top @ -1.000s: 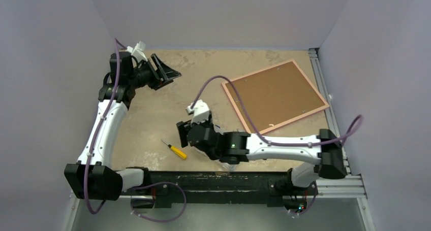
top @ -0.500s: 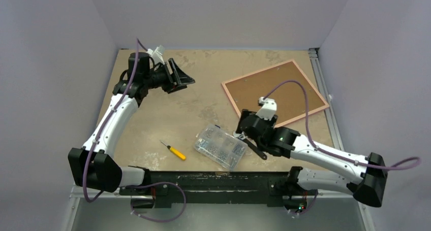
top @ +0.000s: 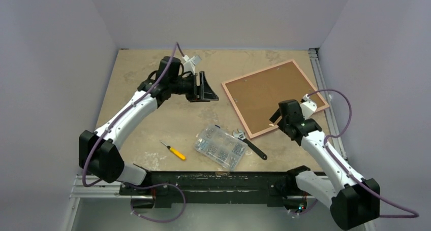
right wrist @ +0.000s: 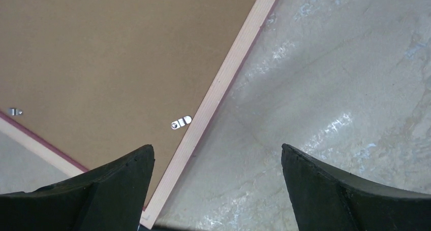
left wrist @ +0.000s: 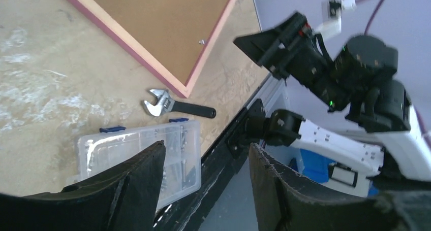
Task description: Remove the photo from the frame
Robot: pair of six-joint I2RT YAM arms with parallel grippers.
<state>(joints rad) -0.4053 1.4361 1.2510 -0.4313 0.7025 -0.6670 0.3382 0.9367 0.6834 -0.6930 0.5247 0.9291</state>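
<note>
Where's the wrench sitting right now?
In the top view, the wrench lies right of centre, between the clear screw box and the near corner of the frame.

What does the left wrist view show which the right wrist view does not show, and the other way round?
Only the left wrist view: the wrench, the clear screw box and the right arm seen from the side. Only the right wrist view: nothing new, except a close look between the fingers of the right gripper, open and empty over the frame's edge. Both: the frame lying face down, its brown back with small metal clips, and bare table. The photo is seen in neither.
</note>
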